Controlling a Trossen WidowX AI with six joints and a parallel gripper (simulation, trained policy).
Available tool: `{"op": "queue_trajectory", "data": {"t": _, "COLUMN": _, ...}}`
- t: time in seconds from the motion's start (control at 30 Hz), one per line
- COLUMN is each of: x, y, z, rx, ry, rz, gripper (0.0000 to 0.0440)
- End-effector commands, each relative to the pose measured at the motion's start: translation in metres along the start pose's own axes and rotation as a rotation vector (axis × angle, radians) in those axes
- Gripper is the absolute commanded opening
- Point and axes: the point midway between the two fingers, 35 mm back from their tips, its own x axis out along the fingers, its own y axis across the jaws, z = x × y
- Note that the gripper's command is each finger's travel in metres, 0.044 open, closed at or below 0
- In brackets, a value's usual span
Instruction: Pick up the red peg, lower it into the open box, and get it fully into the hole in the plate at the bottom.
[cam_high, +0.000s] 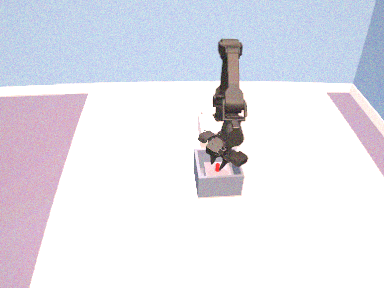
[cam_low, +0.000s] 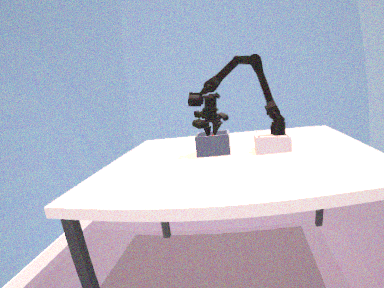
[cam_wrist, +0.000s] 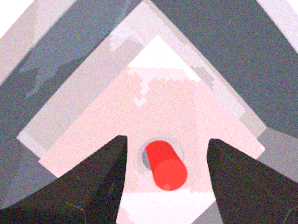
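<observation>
The red peg (cam_high: 217, 168) (cam_wrist: 170, 174) stands within the box at the hole in the pale pink plate (cam_high: 209, 172) (cam_wrist: 175, 107). In the wrist view its lower end meets the hole, with a dark sliver of hole showing at its left; it looks slightly tilted. How deep it sits cannot be told. The grey-blue open box (cam_high: 220, 186) (cam_low: 213, 146) (cam_wrist: 210, 32) stands on the table. My gripper (cam_high: 217, 165) (cam_low: 211, 134) (cam_wrist: 167, 146) is open, fingertips at the box opening, one on each side of the peg with gaps between. In the exterior view the near wall hides most of the peg.
The white table (cam_high: 130, 220) (cam_low: 150, 185) carries the box. A pale block (cam_low: 272, 144) stands by the arm's base, to the right of the box in the exterior view. The box walls rise around the plate on all sides, close to the fingers.
</observation>
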Motion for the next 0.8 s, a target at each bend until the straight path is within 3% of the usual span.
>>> {"op": "queue_trajectory", "data": {"t": 0.0, "x": -0.001, "y": 0.004, "z": 0.012, "rx": -0.009, "ry": -0.020, "rz": 0.009, "gripper": 0.0220}}
{"op": "queue_trajectory", "data": {"t": 0.37, "x": -0.001, "y": 0.014, "z": 0.049, "rx": -0.031, "ry": -0.080, "rz": 0.021, "gripper": 0.0440}}
{"op": "queue_trajectory", "data": {"t": 0.77, "x": -0.011, "y": 0.013, "z": 0.094, "rx": 0.007, "ry": -0.204, "rz": 0.047, "gripper": 0.0440}}
